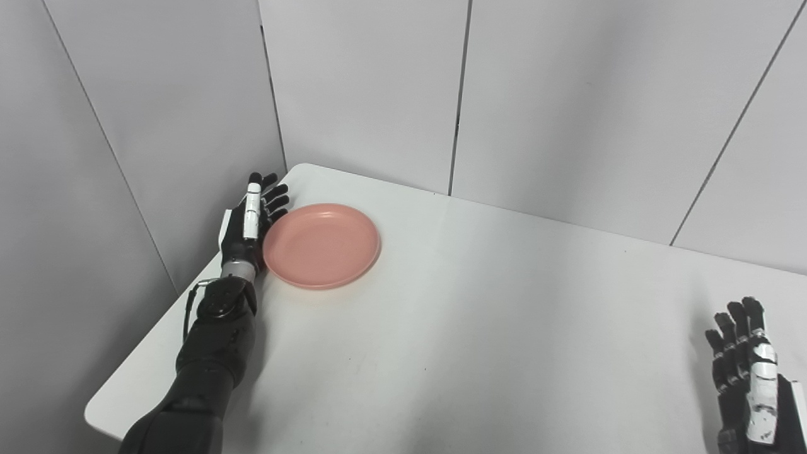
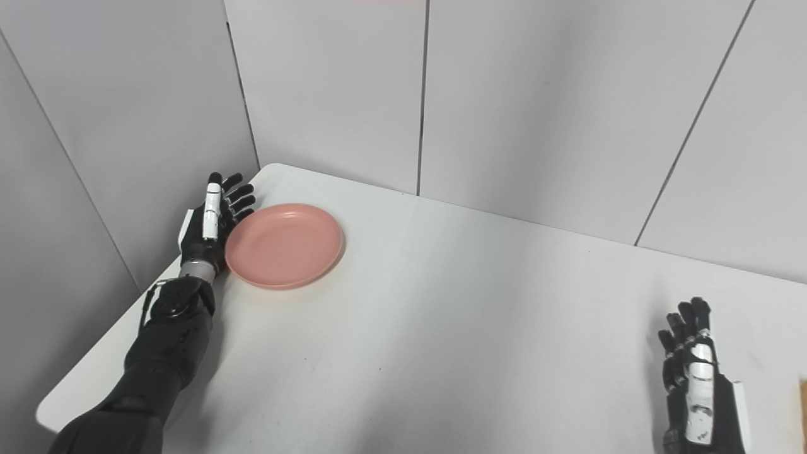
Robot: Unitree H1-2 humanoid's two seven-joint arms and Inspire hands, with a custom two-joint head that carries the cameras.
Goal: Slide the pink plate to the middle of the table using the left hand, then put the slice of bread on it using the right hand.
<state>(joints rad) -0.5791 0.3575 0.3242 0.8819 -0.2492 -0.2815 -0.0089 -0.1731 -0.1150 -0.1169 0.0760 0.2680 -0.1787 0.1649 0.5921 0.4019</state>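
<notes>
A round pink plate lies near the far left corner of the white table. My left hand stands edge-up right beside the plate's left rim, fingers stretched out and apart, holding nothing. Whether it touches the rim I cannot tell. My right hand rests low at the table's right side, fingers straight and spread, empty. A thin brown sliver shows at the right edge of the right eye view, likely the bread, mostly cut off.
Grey wall panels close in the table at the back and on the left, close behind my left hand. The table's left edge runs diagonally down to the front corner.
</notes>
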